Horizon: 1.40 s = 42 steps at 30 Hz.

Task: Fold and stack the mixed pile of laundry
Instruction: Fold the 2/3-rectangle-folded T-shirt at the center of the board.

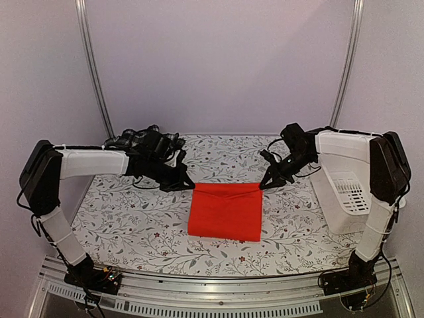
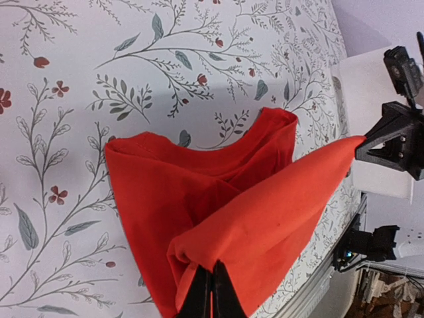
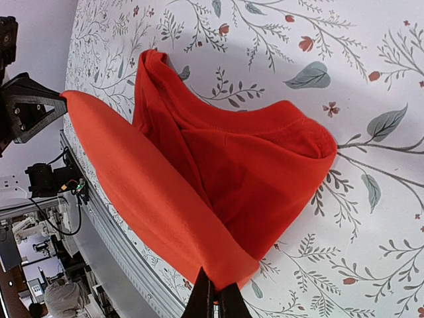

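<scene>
Nearest to me, the red shirt (image 1: 225,212) lay in the middle of the worktop (image 1: 132,225), its near part flat on the flowered cover and already doubled into a neat, almost square shape. I judged that this fold was only partly done, because the far edge was not lying down: it was lifted and stretched in a straight line between my two arms. My left fingers (image 2: 211,295) were pressed together on the left far corner of the cloth, and my right fingers (image 3: 215,298) were pressed together on the right far corner, so both held the shirt. Under the raised layer the fabric sagged in soft folds, and a hemmed opening showed there. At the right side stood the white basket (image 1: 348,199), apart from the shirt. Farthest away, at the back left behind my left arm, the plaid garment (image 1: 142,140) sat crumpled, not yet folded. So one fold had to be finished, the plaid piece folded, and the two stacked.
</scene>
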Available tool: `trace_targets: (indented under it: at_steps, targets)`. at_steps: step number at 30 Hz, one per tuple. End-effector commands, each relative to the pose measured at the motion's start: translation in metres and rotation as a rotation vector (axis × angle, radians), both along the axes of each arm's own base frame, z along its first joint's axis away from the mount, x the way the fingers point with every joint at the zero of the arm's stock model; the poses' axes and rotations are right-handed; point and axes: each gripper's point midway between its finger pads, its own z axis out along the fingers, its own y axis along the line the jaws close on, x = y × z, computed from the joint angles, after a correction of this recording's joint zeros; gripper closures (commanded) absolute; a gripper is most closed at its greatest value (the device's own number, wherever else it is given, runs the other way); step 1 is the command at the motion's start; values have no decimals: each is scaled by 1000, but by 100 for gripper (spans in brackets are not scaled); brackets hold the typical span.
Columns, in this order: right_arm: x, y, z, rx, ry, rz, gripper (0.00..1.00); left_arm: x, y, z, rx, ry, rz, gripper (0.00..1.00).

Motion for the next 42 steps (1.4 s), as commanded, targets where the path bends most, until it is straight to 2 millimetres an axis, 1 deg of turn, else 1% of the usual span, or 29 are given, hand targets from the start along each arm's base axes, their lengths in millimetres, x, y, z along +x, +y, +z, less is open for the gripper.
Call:
trace_targets:
  at_steps: [1, 3, 4, 7, 8, 11, 15, 17, 18, 19, 21, 22, 23, 24, 25, 26, 27, 28, 29, 31, 32, 33, 34, 36, 37, 38, 40, 42]
  targets:
    - [18, -2, -5, -18, -7, -8, 100, 18, 9, -13, 35, 3, 17, 100]
    - [26, 1, -10, -14, -8, -7, 100, 23, 8, -21, 36, 12, 16, 100]
    - [29, 2, -17, -18, 0, -8, 100, 25, 8, -25, 41, 19, 14, 100]
    - [39, 5, -27, -26, 2, -14, 100, 30, 9, -37, 56, 30, 16, 100]
    - [42, 5, -35, -38, 9, -16, 100, 33, 9, -41, 56, 30, 20, 100]
    - [50, 2, -49, -67, 15, -33, 100, 43, 5, -47, 48, 32, 27, 100]
    - [65, 0, -52, -63, 2, -64, 99, 55, 2, -52, 56, 22, 30, 100]
    - [71, 1, -51, -62, -3, -72, 99, 61, 4, -56, 64, 23, 39, 100]
    - [73, 0, -54, -68, 0, -75, 97, 63, 5, -58, 66, 30, 40, 100]
    - [76, -1, -52, -67, 1, -79, 91, 65, 5, -59, 68, 33, 36, 97]
    - [84, -5, -45, -68, -9, -90, 73, 72, 7, -50, 86, 4, 45, 71]
    - [91, -9, -35, -69, -37, -101, 62, 75, 10, -42, 91, -21, 57, 59]
    - [99, -13, -23, -72, -70, -116, 53, 78, 12, -28, 84, -60, 65, 49]
    - [108, -17, -5, -64, -114, -130, 46, 81, 14, -12, 77, -105, 75, 41]
    - [113, -20, 16, -48, -158, -140, 41, 85, 17, 3, 78, -150, 87, 35]
    - [117, -22, 32, -35, -188, -147, 38, 87, 19, 21, 73, -199, 90, 29]
    - [119, -21, 51, -12, -222, -145, 36, 87, 21, 43, 59, -250, 92, 24]
    - [116, -18, 63, 18, -238, -135, 36, 88, 21, 54, 54, -278, 92, 20]
    - [110, -15, 81, 59, -259, -117, 35, 86, 23, 74, 35, -318, 93, 15]
    - [94, -9, 96, 137, -256, -79, 35, 78, 19, 98, -26, -361, 67, 9]
    - [84, -5, 103, 182, -254, -61, 35, 72, 15, 106, -59, -368, 49, 7]
    - [74, -2, 103, 220, -228, -49, 35, 65, 10, 108, -89, -364, 24, 6]
    - [63, 4, 107, 266, -217, -29, 35, 57, 2, 111, -131, -364, -16, 5]
    - [39, 20, 106, 329, -173, 17, 35, 40, -15, 101, -151, -342, -74, 5]
    - [28, 28, 102, 347, -149, 44, 35, 31, -25, 92, -154, -323, -105, 4]
    - [19, 37, 98, 365, -129, 69, 35, 18, -39, 85, -165, -303, -145, 4]
    - [3, 53, 86, 390, -90, 110, 35, 4, -57, 70, -199, -261, -188, 2]
    - [-9, 64, 72, 437, -40, 142, 34, -6, -74, 62, -265, -231, -209, 2]
